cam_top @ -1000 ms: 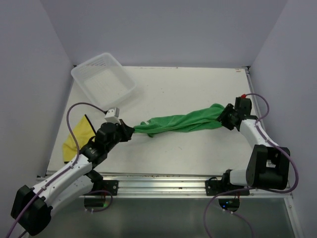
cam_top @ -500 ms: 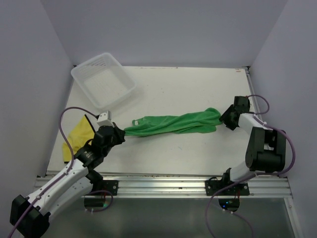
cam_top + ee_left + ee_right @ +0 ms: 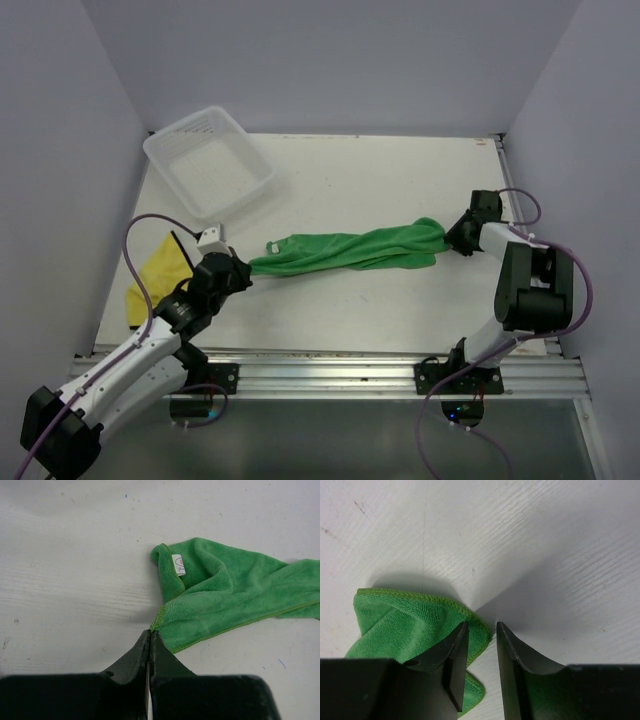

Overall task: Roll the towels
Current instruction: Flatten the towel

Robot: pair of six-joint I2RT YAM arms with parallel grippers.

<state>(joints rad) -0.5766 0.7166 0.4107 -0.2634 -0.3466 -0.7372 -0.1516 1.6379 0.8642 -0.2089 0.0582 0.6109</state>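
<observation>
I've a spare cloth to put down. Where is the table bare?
Widest: the far table behind the green towel, right of the basket. A narrower bare strip lies between that towel and the near rail. Crowded: the left side, with yellow towel, left gripper and basket; also around the right gripper.

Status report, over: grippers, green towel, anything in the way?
Left gripper shut on green towel corner. Right gripper open at its other end, no grip. Towel lies stretched, twisted, not rolled. Nothing in the way.
</observation>
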